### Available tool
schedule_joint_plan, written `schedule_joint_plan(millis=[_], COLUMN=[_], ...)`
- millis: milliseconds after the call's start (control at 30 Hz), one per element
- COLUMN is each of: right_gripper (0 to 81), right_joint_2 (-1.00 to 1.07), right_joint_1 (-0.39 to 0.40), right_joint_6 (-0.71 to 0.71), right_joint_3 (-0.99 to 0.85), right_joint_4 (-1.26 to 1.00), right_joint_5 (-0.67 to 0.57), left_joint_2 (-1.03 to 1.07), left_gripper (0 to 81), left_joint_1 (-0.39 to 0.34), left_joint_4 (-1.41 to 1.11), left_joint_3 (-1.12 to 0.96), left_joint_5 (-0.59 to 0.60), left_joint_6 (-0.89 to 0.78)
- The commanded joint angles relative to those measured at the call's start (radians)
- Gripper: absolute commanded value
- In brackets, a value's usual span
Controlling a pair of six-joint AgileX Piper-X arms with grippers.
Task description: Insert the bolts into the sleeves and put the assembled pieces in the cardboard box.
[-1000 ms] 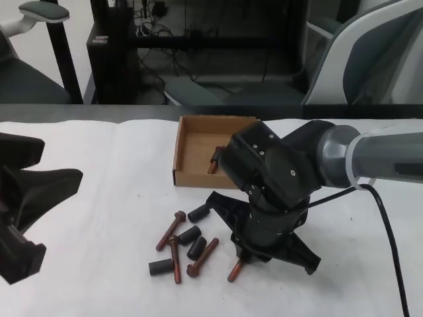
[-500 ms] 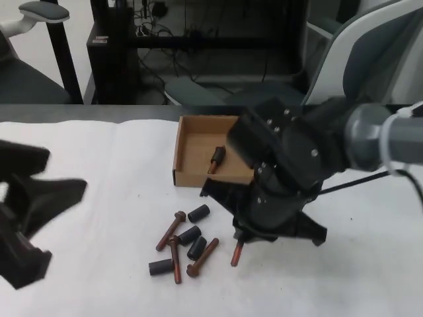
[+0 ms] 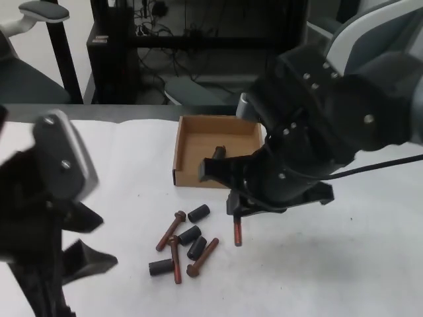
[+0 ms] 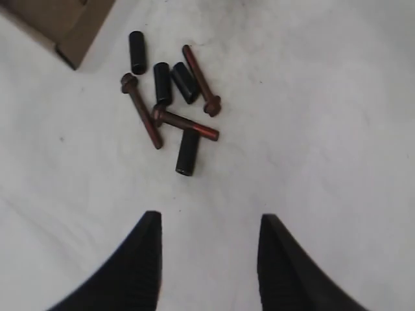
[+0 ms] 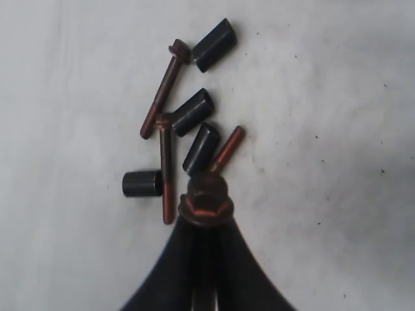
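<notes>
My right gripper (image 5: 206, 241) is shut on a rust-coloured bolt (image 5: 206, 197), whose flanged head shows just beyond the fingertips. In the high view that bolt (image 3: 236, 232) hangs upright above the white cloth, to the right of the pile. The pile (image 3: 185, 241) holds three loose bolts and several short black sleeves (image 5: 192, 111). My left gripper (image 4: 207, 259) stands open, a short way back from the pile (image 4: 172, 103), with nothing between its fingers. The cardboard box (image 3: 192, 148) sits behind the pile and holds one assembled piece (image 3: 217, 157).
A white cloth (image 3: 344, 264) covers the bench. The left arm (image 3: 46, 218) fills the front left of the high view. A corner of the cardboard box (image 4: 71, 32) shows beyond the pile in the left wrist view. Chairs and a dark stand lie past the bench's far edge.
The right arm has risen and lifted the bolt off the cloth, turning it from slanted to upright. The left arm has swung down and in towards the pile.
</notes>
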Motion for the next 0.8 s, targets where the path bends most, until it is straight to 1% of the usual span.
schedule_joint_plan(millis=[0,100,233,300,433,533,600,700,767], right_gripper=[0.0,0.0,0.0,0.0,0.0,0.0,0.0,0.0,0.0], right_joint_2=[-0.054,-0.087,-0.119,-0.131,-0.137,-0.147,-0.156,-0.191,-0.224], right_joint_1=[-0.005,-0.009,-0.019,-0.027,-0.042,-0.052,-0.06,-0.064,-0.064], right_joint_6=[-0.121,-0.226,-0.318,-0.348,-0.381,-0.385,-0.385,-0.378,-0.369], right_joint_3=[-0.003,-0.003,-0.003,-0.003,0.002,0.044,0.091,0.17,0.218], right_joint_4=[0.053,0.114,0.171,0.181,0.181,0.168,0.163,0.126,0.105], right_joint_5=[-0.025,-0.027,-0.036,-0.054,-0.085,-0.113,-0.138,-0.174,-0.185], left_joint_2=[0.037,0.084,0.15,0.191,0.288,0.365,0.408,0.468,0.498], left_gripper=[47.3,47.3,47.3,47.3,48.0,48.0,48.0,48.0,48.0], left_joint_1=[0.002,0.002,0.002,0.002,0.002,0.002,0.002,0.002,0.002], left_joint_4=[-0.009,-0.047,-0.115,-0.138,-0.147,-0.147,-0.14,-0.136,-0.136], left_joint_3=[-0.006,-0.006,-0.008,-0.013,-0.038,-0.068,-0.094,-0.134,-0.153], left_joint_5=[0.052,0.059,0.131,0.132,0.132,0.132,0.129,0.085,0.086], left_joint_6=[0.107,0.136,0.136,0.134,0.141,0.165,0.185,0.216,0.229])
